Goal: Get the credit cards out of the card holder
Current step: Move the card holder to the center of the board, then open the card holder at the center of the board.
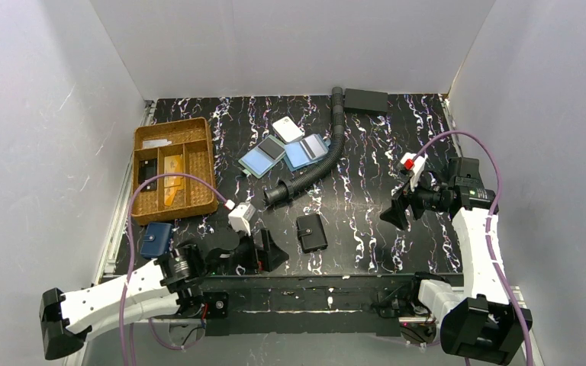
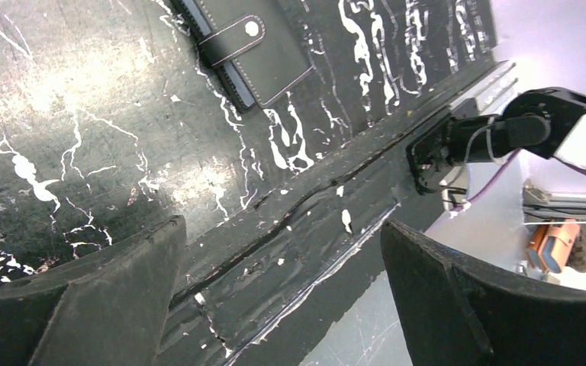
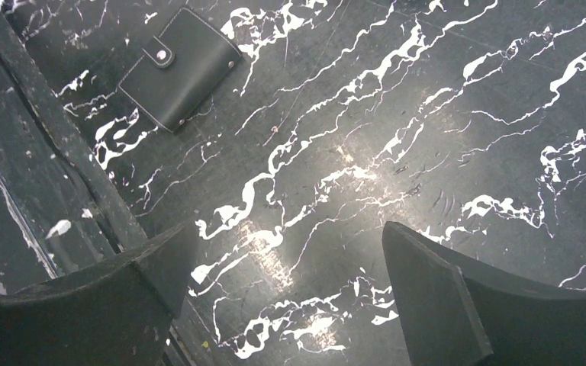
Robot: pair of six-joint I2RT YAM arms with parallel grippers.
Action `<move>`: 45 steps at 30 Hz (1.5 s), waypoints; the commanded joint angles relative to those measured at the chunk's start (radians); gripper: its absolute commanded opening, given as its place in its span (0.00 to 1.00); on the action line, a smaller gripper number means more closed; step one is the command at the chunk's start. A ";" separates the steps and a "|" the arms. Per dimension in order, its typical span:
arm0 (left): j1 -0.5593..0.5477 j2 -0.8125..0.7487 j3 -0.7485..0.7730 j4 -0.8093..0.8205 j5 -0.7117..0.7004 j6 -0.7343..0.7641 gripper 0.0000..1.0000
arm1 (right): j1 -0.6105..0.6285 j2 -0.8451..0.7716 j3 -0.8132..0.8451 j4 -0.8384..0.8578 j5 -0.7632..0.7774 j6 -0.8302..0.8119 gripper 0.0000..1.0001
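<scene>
You are looking at a small flat black bifold card holder [image 1: 311, 232] lying closed on the black, white-veined worktop [image 1: 366, 229]. Its snap strap is fastened, and it is sitting near the front edge, between the two arms. The left tool [image 1: 265, 250] is hanging near it, with the card holder lying off to its right and slightly farther in. The right tool [image 1: 394, 212] is sitting well apart on the other side, so your left arm is the nearer one. The card holder's long axis is running roughly away from the arm bases, tilted a little. Both tools are standing wide open and gripping nothing. The left wrist view is cutting the card holder [image 2: 252, 46] off at its top edge, while the right wrist view is showing the card holder [image 3: 179, 69] whole. The credit cards are not showing anywhere. With the flap shut they are probably sitting inside, so you are likely needing the strap undone first.
</scene>
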 commanded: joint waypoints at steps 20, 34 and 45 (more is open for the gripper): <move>0.005 0.830 0.622 -0.393 -0.334 -0.287 0.88 | 0.416 0.475 -0.209 1.033 -0.002 1.162 1.00; 0.006 1.074 0.768 -0.399 -0.301 -0.275 0.70 | 0.479 0.685 -0.244 1.128 -0.047 1.283 0.64; 0.006 1.148 0.800 -0.370 -0.268 -0.244 0.71 | 0.537 0.772 -0.219 1.109 -0.071 1.269 0.62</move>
